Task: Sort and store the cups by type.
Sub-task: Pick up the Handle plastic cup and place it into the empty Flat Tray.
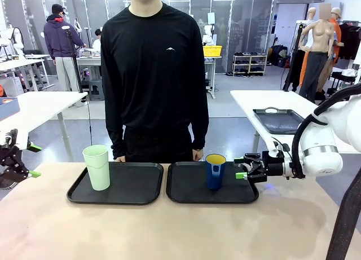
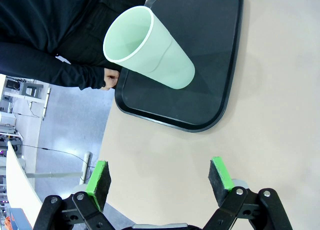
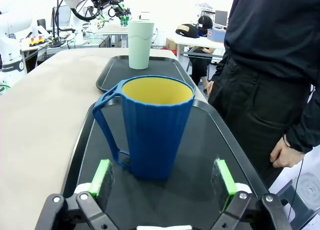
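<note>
Front view — ribbed blue mug; smooth tumbler

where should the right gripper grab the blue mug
Across the blue mug body just below the rim, coming in level from the robot's right. It stands upright on the tray, with its handle off to one side in the right wrist view, and the open right gripper already faces it.

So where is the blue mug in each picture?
Front view: the blue mug stands on the right black tray, just left of the robot's right hand.
Left wrist view: I can't find it here.
Right wrist view: the mug is big and central, just beyond the open fingers.
Shared landmark: the mint-green tumbler on the left tray.
</note>
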{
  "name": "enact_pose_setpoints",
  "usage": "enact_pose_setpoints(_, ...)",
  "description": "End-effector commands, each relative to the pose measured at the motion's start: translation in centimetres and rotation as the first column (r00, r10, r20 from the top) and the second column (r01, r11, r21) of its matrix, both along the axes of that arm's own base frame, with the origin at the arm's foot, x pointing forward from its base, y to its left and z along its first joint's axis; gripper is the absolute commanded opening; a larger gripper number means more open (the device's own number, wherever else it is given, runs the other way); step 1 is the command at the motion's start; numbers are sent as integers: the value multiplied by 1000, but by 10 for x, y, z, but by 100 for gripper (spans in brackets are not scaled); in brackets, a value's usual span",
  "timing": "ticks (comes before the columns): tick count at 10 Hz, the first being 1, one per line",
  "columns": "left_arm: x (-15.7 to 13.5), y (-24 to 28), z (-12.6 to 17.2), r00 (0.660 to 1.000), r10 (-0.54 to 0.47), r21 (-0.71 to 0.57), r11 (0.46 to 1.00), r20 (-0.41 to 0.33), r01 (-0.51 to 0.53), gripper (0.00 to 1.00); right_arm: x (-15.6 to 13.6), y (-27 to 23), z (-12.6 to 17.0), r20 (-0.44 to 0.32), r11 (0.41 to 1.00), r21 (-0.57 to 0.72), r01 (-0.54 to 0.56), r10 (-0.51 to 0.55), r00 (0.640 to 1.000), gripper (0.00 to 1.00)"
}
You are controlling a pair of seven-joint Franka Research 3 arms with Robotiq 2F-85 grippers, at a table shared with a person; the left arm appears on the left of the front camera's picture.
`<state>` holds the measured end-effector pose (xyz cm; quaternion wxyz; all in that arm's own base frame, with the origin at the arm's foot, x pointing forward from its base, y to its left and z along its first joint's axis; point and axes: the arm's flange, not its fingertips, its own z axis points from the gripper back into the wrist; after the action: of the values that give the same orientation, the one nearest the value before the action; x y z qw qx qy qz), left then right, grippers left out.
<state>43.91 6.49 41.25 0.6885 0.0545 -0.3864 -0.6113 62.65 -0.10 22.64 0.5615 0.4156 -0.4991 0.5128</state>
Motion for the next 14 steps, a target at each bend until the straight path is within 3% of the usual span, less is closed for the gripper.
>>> enact_pose_setpoints(1,1,1,-1,1000,-11,-3,1000,7,11,100,3,1,0,7,1000,1,-5,5,1000,100)
enact_pose_setpoints(14,1,1,-1,1000,-11,-3,1000,7,11,100,3,1,0,7,1000,1,-5,5,1000,100)
